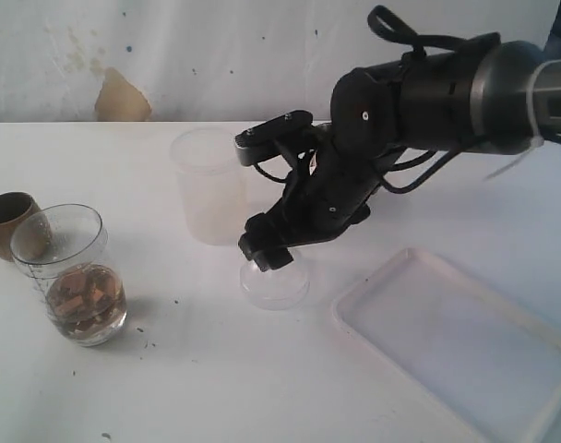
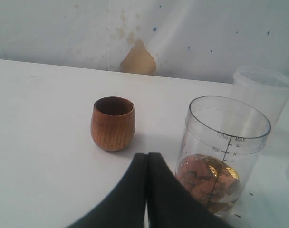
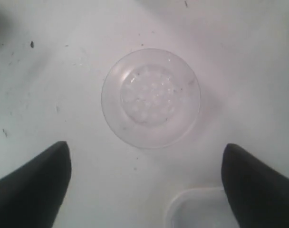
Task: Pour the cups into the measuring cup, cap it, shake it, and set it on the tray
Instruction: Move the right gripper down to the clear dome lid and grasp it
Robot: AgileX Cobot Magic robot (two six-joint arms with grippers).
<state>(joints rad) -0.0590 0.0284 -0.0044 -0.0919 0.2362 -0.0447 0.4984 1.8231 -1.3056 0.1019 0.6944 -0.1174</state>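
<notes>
The measuring cup [image 1: 70, 277] stands at the left of the table, uncapped, with brown and gold pieces in its bottom [image 2: 208, 183]. A small brown wooden cup [image 1: 5, 221] sits upright just behind it; it looks empty in the left wrist view [image 2: 112, 123]. My left gripper [image 2: 147, 156] is shut on nothing, a little short of both. A clear dome lid [image 1: 274, 281] lies on the table in the middle. My right gripper [image 1: 269, 251] hangs just above it, open, its fingers wide to either side of the lid [image 3: 150, 98] without touching it. The white tray [image 1: 465, 341] lies at the right.
A frosted milky-white cup [image 1: 209, 185] stands upright behind the lid, close to the right arm's wrist. A corner of the tray [image 3: 201, 209] lies near the right gripper [image 3: 145, 145]. Small dark specks dot the white table.
</notes>
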